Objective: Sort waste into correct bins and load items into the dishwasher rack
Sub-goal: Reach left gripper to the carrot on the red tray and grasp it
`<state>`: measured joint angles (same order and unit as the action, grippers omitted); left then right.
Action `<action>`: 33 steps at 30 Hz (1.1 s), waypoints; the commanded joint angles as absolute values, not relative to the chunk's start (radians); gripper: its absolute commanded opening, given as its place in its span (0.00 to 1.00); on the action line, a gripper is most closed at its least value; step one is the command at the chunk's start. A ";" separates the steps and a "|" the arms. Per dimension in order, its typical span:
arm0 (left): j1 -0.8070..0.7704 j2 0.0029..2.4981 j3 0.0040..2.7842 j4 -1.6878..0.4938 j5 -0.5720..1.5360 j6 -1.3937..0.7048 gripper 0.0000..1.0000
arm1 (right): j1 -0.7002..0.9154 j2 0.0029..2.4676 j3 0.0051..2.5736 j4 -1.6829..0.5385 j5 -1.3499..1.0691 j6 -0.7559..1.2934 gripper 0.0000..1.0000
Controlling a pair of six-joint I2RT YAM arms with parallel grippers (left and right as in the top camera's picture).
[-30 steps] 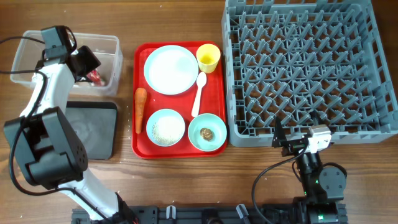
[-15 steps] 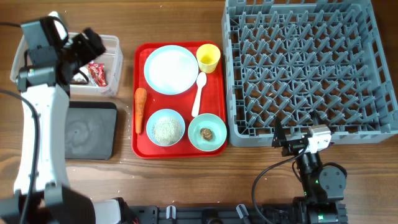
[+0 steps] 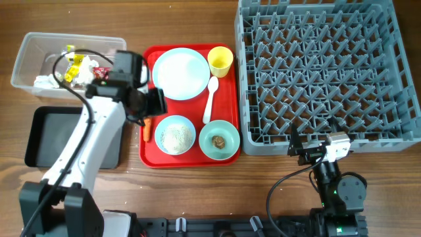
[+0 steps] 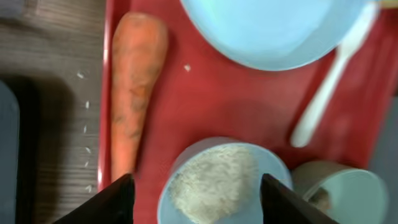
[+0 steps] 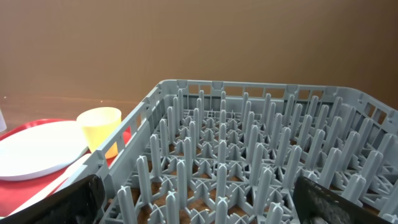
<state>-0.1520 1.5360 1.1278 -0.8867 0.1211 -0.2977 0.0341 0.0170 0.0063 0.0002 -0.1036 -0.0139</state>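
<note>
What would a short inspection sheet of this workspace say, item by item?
surface: wooden table.
job's things: plate, yellow cup, spoon, rice bowl, mint bowl, carrot on red tray; wrappers, tissue in clear tub; black tray below it; rack empty.
clutter: loose rice grains on table.
grippers: left gripper over carrot and rice bowl, jaws open; right gripper facing rack, jaws open.
cables: black cable over clear tub; second cable near right gripper.
surroundings: plain brown wall behind rack.

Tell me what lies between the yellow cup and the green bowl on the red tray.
The white spoon lies between the yellow cup and the green bowl, its handle pointing toward the bowl. The overhead view shows this.
</note>
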 commanded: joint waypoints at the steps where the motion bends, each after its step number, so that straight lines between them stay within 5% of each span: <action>1: -0.154 1.545 1.044 -0.819 0.025 -0.295 0.64 | 0.036 0.016 0.005 0.006 -0.101 -0.025 1.00; 24: -0.155 1.714 0.899 -0.410 -0.069 -0.163 0.62 | 0.036 0.016 0.005 0.006 -0.101 -0.025 1.00; 33: -0.155 1.722 0.900 -0.407 -0.069 -0.164 0.37 | 0.036 0.016 0.005 0.006 -0.101 -0.026 1.00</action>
<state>-0.1562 1.7115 0.9070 -0.4099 -0.0589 -0.1684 0.0341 0.0170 0.0063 0.0002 -0.1036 -0.0139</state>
